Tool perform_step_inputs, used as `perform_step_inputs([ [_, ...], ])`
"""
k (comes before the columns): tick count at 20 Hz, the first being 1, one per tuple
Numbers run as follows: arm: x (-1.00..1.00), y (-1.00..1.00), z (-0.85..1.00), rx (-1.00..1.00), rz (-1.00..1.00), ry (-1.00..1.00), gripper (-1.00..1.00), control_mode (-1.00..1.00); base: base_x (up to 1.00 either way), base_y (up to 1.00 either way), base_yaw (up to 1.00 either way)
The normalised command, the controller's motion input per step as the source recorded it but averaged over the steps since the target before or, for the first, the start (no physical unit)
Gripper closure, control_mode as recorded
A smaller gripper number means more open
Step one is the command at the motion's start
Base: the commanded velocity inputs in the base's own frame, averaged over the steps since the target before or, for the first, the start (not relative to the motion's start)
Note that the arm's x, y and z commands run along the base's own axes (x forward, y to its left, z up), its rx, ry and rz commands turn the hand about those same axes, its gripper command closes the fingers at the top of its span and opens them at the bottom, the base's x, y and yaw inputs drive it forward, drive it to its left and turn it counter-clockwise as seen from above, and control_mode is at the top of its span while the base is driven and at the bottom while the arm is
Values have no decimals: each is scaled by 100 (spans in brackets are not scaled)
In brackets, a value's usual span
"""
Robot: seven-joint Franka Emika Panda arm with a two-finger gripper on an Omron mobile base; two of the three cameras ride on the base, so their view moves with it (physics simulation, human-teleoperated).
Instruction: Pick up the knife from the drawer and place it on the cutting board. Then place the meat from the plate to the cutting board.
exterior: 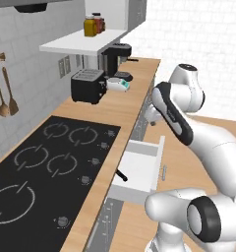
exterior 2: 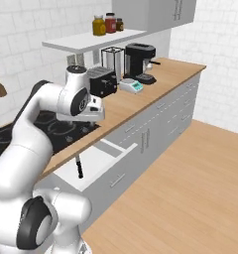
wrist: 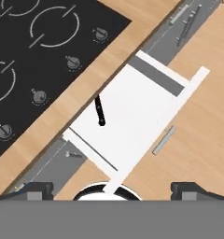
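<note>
The drawer [wrist: 132,107] stands pulled out below the wooden counter, its white floor showing; it also appears as the drawer [exterior: 142,167] and the drawer [exterior 2: 98,161] from the base. Inside lies the knife [wrist: 100,111], with its black handle near the counter edge and its blade hidden under the countertop. The same knife [exterior: 121,175] and knife [exterior 2: 80,166] sit at the drawer's inner side. My gripper [wrist: 114,190] hangs high above the drawer, open, with nothing between its fingertips [wrist: 35,189]. The cutting board, the meat and the plate are out of view.
A black cooktop [exterior: 46,162] fills the counter left of the drawer. Further along stand a black toaster [exterior: 88,86], a small scale [exterior: 118,83] and a coffee machine [exterior: 117,56]. Jars [exterior: 93,24] sit on a wall shelf. The drawer's bar handle [wrist: 164,140] faces the wooden floor.
</note>
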Motion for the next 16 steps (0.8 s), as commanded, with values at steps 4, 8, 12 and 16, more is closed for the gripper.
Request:
perform_step_inputs([
  [4,16,-54,-97,0,64,-1,-100,-100,0,0,0],
  [8,24,-34,-99,0,44,0,-100,-100,0,0,0],
  [12,79,-7,-58,0,17,-15,-100,-100,0,0,0],
  [16,83,-21,-52,7,0,-16,-100,-100,0,0,0],
])
